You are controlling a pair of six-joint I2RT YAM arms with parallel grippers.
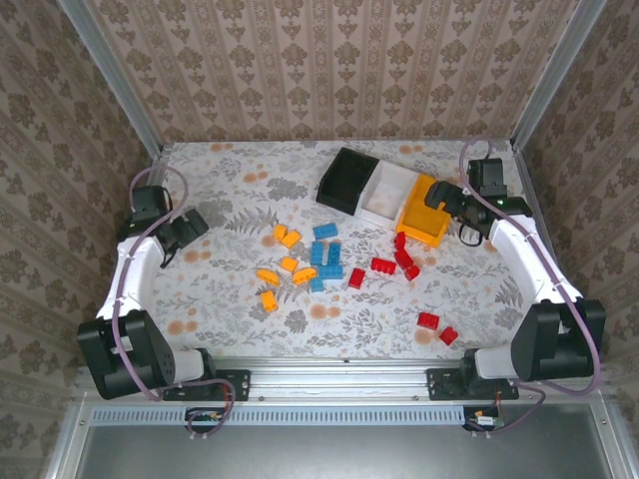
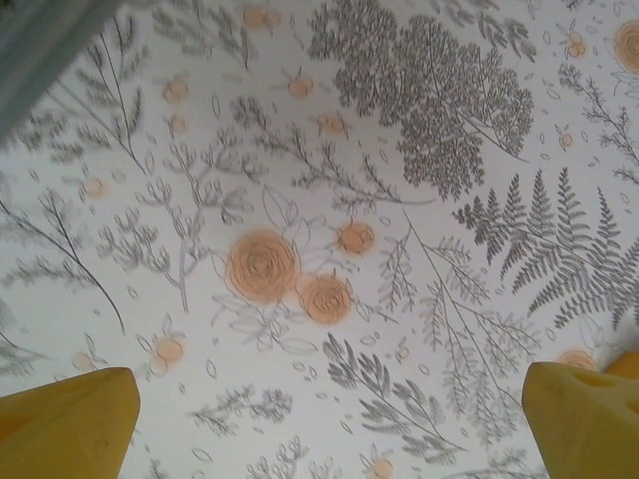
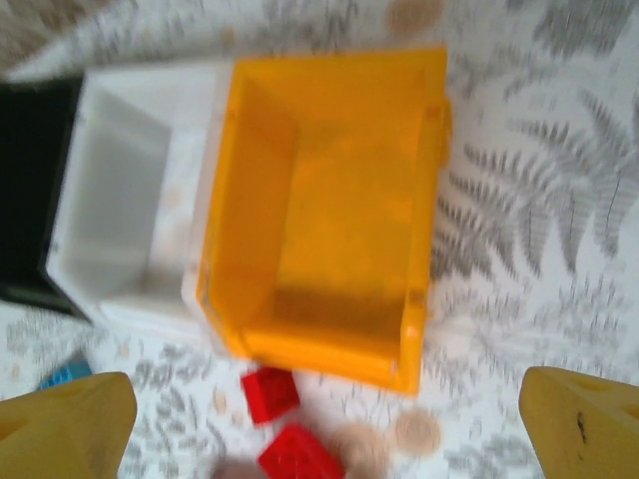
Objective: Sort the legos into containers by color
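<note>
Orange-yellow legos (image 1: 283, 257), blue legos (image 1: 325, 257) and red legos (image 1: 397, 261) lie scattered mid-table, with two more red ones (image 1: 436, 327) nearer the front. At the back stand the black bin (image 1: 346, 180), the white bin (image 1: 387, 194) and the orange-yellow bin (image 1: 424, 212) side by side. My right gripper (image 1: 451, 203) hovers open over the right part of the orange-yellow bin (image 3: 329, 215), which looks empty; two red legos (image 3: 270, 392) lie below it. My left gripper (image 1: 183, 232) stands open over bare cloth at the left, its yellow fingertips (image 2: 70, 419) wide apart.
The table (image 1: 220, 299) wears a floral cloth and is walled by patterned panels on three sides. A metal rail (image 1: 329, 374) runs along the front edge between the arm bases. Bare cloth stretches across the front left and far left.
</note>
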